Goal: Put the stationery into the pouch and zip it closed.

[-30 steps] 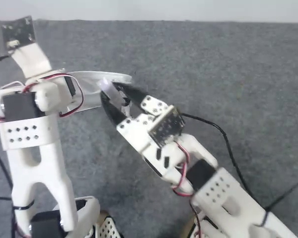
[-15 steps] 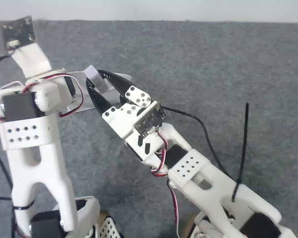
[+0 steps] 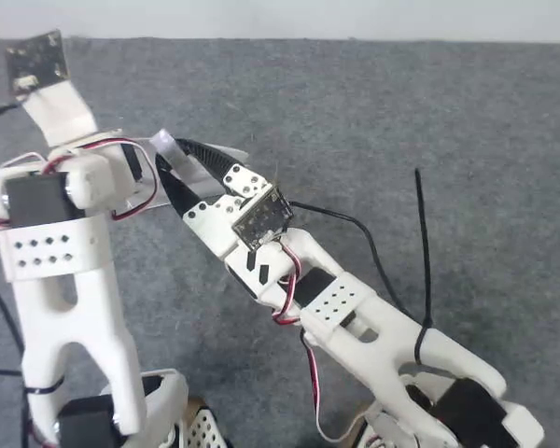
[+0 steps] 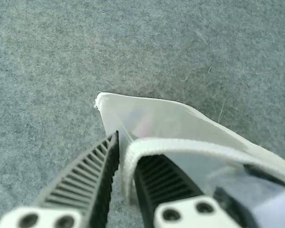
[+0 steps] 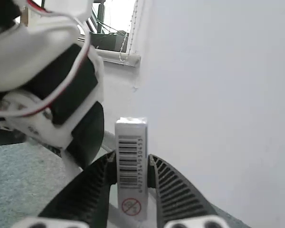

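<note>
While the grey, felt-like table spreads across the whole high view, my two white arms crowd its left side and near part. The left arm stands tall at the left edge, and its wrist block covers much of the pouch from above. The right arm slants up from the near-right corner toward that same spot, with a black cable arching beside it.

The pouch is translucent with a white zip band, and one corner points away over the table. My left hand is pinched narrow on the band at the pouch's mouth, with one ribbed black finger on each side of it.

My right hand grips a small white stationery stick that has a barcode label. The stick stands upright between the fingers, its end poking past the fingertips. Close behind it are the left arm's motor housing and a white wall. From above, the stick sits right at the pouch's edge, just beside the left wrist. I cannot tell whether it is inside the mouth.
</note>
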